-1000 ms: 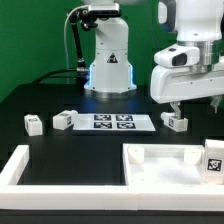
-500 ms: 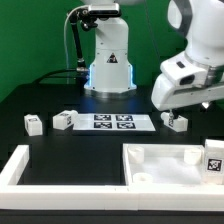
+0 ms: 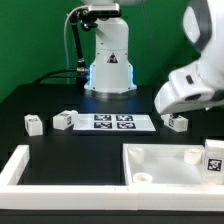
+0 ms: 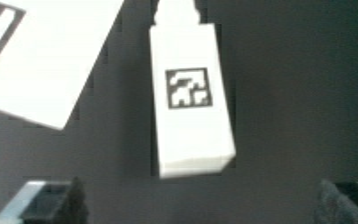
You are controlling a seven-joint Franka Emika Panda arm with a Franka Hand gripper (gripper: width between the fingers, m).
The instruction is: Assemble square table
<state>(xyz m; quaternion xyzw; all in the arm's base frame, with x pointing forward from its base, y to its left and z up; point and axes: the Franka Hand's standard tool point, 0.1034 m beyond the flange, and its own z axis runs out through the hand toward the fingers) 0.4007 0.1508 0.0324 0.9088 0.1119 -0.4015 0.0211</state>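
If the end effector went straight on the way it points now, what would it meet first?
Most likely the leg block, which the wrist view shows centred ahead of the open end effector. Its fingers may straddle it and reach the black table instead; depth is unclear.

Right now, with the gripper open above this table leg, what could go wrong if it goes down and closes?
1. The leg lies slightly askew under the open gripper; closing could twist it or catch only its end.
2. The marker board lies close beside the leg; a descending finger might strike its edge.
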